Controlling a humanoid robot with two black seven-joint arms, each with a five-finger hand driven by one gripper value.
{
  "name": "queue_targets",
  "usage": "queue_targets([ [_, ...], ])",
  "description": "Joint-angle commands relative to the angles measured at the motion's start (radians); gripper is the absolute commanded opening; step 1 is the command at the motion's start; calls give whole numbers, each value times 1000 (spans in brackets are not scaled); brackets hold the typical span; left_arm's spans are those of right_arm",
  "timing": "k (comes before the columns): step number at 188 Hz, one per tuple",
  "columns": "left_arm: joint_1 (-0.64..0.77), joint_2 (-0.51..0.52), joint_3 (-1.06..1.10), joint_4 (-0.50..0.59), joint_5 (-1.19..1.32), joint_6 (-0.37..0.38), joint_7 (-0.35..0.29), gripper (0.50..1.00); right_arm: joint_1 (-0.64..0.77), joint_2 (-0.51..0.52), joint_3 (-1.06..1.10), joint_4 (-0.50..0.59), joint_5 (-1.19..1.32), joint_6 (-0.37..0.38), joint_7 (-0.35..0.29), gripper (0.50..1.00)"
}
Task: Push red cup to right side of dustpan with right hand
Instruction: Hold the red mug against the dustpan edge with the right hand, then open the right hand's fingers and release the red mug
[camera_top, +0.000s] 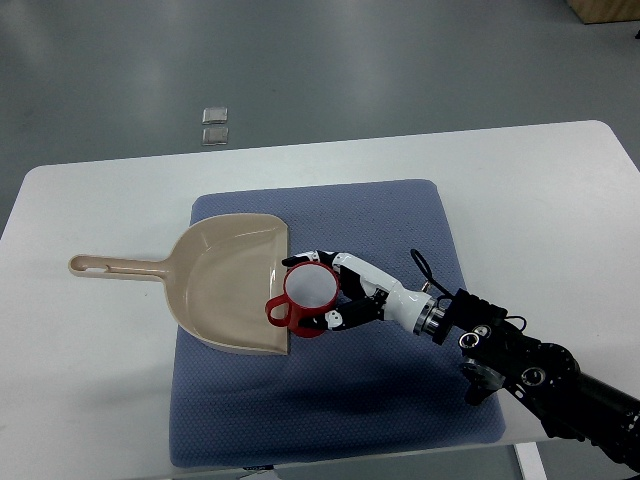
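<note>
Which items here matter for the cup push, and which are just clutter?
Job items:
- red cup, at the dustpan's open edge
- dustpan, beige, handle pointing left
- right robot hand, fingers wrapped around the cup

Lying about:
- blue mat under everything
- white table
- two small clear squares on the floor beyond the table

Left arm is out of view.

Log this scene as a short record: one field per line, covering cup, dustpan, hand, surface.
cup: red cup, upright, at the dustpan's open right edge, handle toward the pan
dustpan: beige dustpan, handle pointing left, mouth facing right
right hand: right hand, fingers curled round the cup from the right
left hand: not in view
surface: blue mat on a white table
task state: cup touching or overlapping the pan's right edge, not yet clear of it
</note>
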Motion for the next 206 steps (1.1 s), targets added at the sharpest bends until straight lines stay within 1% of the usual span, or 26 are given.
queue_targets([
  [1,0,0,0,0,0,1,1,1000,0,-9,0,0,0,1,0,893],
  [39,0,0,0,0,0,1,1,1000,0,-21,0,0,2,1,0,893],
  [62,0,0,0,0,0,1,1,1000,0,-33,2,0,2,21,0,893],
  [156,0,0,0,0,0,1,1,1000,3,-65,5,6,5,43,0,893],
  [206,0,0,0,0,0,1,1,1000,3,-87,6,18,17,43,0,893],
])
